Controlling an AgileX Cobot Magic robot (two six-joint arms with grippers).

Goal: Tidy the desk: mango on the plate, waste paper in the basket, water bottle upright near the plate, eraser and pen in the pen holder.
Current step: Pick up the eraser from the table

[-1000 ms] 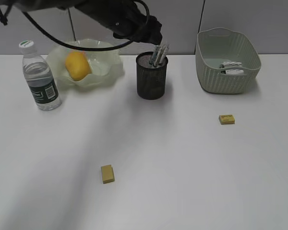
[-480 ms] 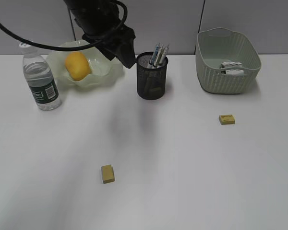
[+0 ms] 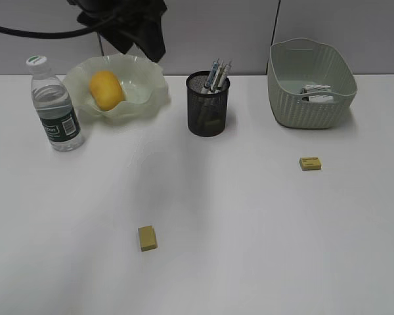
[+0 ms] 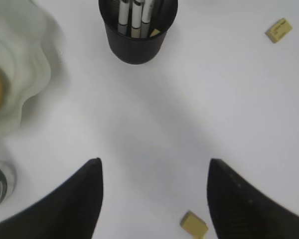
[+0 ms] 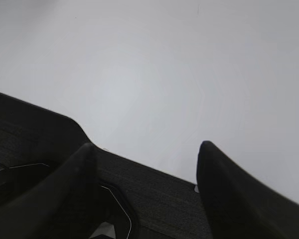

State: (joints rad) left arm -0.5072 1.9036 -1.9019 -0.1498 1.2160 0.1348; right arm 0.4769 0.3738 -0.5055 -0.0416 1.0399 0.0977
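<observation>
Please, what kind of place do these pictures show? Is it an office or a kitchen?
Probably an office desk or a lab bench arranged like one. A plain white desk carries a black mesh pen holder with pens, two loose erasers, and a plastic basket, with a grey partition wall behind.

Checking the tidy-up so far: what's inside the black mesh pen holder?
The pen holder holds several pens standing upright, and a yellowish piece by the rim, perhaps an eraser. Its bottom is hidden.
</observation>
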